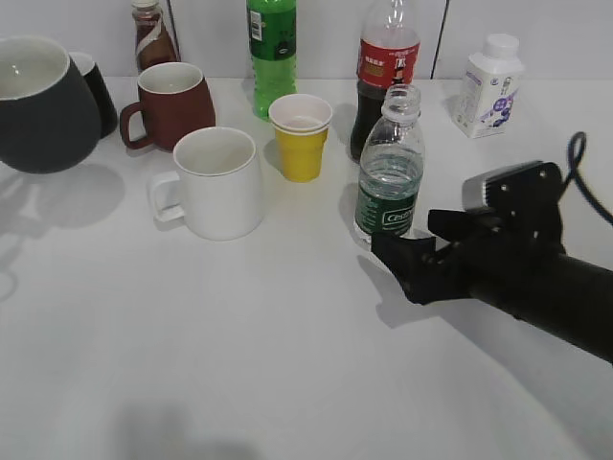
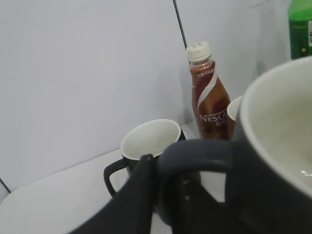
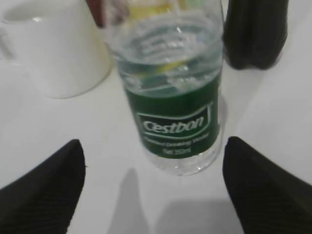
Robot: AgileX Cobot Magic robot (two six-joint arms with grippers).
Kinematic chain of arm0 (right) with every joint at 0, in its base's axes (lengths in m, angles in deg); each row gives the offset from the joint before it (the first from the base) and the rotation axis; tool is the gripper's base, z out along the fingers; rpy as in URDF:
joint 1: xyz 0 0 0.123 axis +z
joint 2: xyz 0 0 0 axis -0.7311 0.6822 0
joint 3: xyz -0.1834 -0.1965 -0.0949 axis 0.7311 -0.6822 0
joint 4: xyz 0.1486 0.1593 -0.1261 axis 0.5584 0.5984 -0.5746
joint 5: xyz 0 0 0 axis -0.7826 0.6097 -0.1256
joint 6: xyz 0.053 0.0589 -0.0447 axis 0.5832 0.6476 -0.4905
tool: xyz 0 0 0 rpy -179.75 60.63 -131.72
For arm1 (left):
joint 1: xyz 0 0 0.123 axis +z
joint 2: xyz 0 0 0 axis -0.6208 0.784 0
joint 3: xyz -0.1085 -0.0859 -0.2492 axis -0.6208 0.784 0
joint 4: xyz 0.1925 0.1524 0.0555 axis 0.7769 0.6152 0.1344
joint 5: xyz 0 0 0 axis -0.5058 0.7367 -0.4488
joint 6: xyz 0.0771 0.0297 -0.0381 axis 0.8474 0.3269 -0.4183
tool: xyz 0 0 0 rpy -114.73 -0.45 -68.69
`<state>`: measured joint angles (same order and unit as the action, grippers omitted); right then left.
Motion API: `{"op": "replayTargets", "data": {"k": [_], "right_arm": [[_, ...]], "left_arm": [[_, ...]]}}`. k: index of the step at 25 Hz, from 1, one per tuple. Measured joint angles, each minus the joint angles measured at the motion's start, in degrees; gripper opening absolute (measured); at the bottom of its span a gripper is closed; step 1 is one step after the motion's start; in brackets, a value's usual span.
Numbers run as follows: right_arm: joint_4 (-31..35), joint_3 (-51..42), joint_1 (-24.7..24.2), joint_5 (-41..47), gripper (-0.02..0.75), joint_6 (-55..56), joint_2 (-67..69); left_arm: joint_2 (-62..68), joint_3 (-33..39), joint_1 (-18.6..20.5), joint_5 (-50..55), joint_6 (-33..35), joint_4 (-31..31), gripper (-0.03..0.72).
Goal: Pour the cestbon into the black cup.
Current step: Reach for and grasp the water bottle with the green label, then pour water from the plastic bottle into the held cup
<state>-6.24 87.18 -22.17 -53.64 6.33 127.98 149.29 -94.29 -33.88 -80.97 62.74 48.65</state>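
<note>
Cestbon bottle (image 1: pixel 389 172), uncapped and part-full, stands toward the table's right edge before the right gripper's (image 1: pixel 410 251) wide-open, empty jaws; left gripper (image 2: pixel 146 195) holds the empty black cup (image 1: pixel 38 105) by its handle.

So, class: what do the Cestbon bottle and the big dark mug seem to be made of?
Cestbon bottle: thin clear plastic, by its ribbed see-through wall, with a glossy green label. Black cup: probably ceramic, matte charcoal outside, white glazed inside with soft highlights.
</note>
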Motion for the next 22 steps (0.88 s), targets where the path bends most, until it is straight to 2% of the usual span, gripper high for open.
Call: {"op": "replayTargets", "data": {"k": [5, 9, 11, 12, 14, 19, 22], "right_arm": [[0.6, 5.8, 0.0, -0.2, 0.672, -0.4, 5.8], [0.3, 11.6, 0.0, 2.3, 0.672, -1.6, 7.9], [0.1, 14.0, 0.0, 4.6, 0.651, -1.9, 8.4], [0.0, 14.7, 0.0, 5.4, 0.608, -1.9, 8.5], [-0.5, 15.4, 0.0, 5.7, 0.468, -2.0, 8.5], [-8.5, 15.4, 0.1, 8.7, 0.459, -5.8, 5.6], [-11.3, 15.8, 1.3, 15.2, 0.459, -9.7, 0.3]], "left_arm": [[0.0, 0.0, -0.2, 0.0, 0.0, 4.0, 0.052], [-0.1, 0.0, -2.1, 0.8, -0.4, 4.4, 0.052], [-0.2, 0.0, -3.9, 2.9, -0.5, 4.4, 0.052], [-0.4, 0.0, -5.4, 4.3, -0.5, 4.4, 0.052], [-0.4, 0.0, -7.7, 6.1, -1.9, 4.6, 0.052], [-0.4, 0.0, -14.8, 6.6, -6.8, 6.5, 0.052], [-0.4, 0.0, -19.7, 7.9, -7.1, 7.5, 0.052]]}}
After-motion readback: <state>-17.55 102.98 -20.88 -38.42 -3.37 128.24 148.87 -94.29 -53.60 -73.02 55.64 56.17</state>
